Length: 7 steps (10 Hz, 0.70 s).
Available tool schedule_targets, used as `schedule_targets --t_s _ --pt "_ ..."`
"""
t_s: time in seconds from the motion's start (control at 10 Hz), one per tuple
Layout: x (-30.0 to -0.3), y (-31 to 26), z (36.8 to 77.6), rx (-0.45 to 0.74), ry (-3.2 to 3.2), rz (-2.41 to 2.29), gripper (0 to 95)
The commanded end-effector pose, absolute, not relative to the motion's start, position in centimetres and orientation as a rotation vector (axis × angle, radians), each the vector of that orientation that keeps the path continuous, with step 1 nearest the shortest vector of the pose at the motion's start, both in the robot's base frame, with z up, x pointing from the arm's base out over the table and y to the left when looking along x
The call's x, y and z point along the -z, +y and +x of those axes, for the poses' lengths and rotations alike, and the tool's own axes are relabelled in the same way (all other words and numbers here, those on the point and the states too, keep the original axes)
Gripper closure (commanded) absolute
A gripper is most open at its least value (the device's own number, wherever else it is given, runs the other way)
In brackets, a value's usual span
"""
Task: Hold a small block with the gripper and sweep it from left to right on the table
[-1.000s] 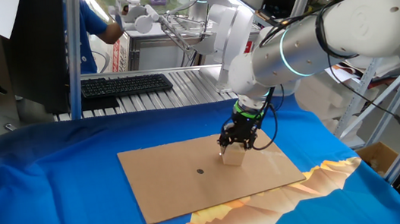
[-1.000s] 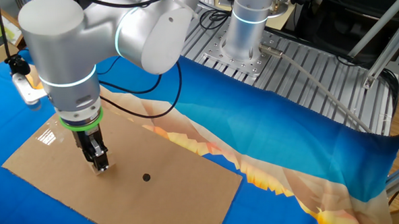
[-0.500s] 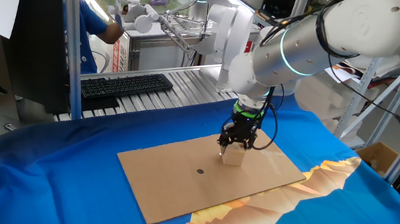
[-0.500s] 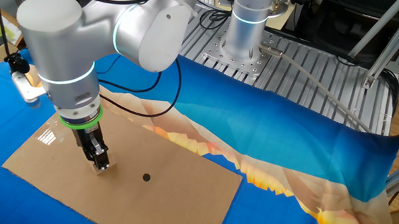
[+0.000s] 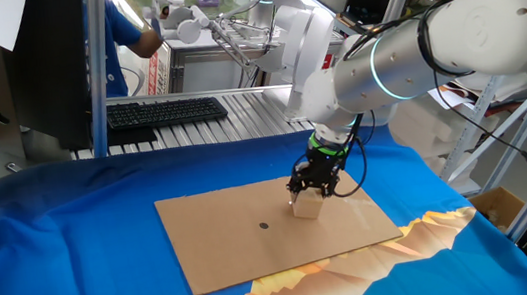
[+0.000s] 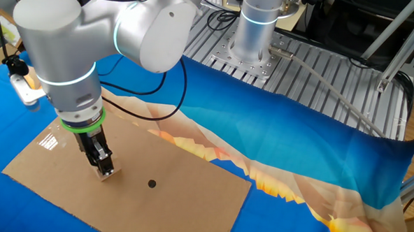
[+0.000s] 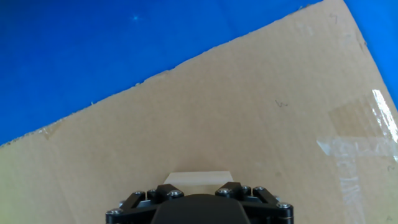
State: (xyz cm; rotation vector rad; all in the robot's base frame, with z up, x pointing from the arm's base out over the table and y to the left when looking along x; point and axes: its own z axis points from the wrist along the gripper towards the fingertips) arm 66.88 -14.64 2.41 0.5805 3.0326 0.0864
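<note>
The white-grey arm bends down over the counter [image 5: 71, 221] from its base at the far side, forearm sloping toward the cardboard sheet [image 5: 245, 245], wrist with the green ring turned so the black hand [image 5: 305, 196] points straight down. In the other fixed view the hand [image 6: 103, 168] stands upright near the middle of the sheet [image 6: 183, 201], its fingers pinching the small block [image 6: 109, 173], a tan cube whose underside sits on the cardboard. From the first fixed view the small block [image 5: 305, 207] shows just below the fingertips, toward the sheet's right half. The hand view has the small block [image 7: 198, 178] peeking out pale above the dark hand body, with bare cardboard sheet [image 7: 249, 106] beyond and a strip of clear tape [image 7: 354, 146] at right. A tiny dark dot [image 6: 152, 183] lies on the sheet near the block, apart from it
</note>
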Motion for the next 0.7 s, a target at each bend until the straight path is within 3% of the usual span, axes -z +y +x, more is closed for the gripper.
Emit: schedule_targets --t_s 0.1,0.2,0.7 --pt "-2.45 -14.63 66.87 -0.085 3.034 0.576 57.0" --pt "-2.48 -14.58 66.84 -0.081 3.034 0.574 76.0" --pt "-2.29 -14.32 66.79 -0.083 3.032 0.579 76.0"
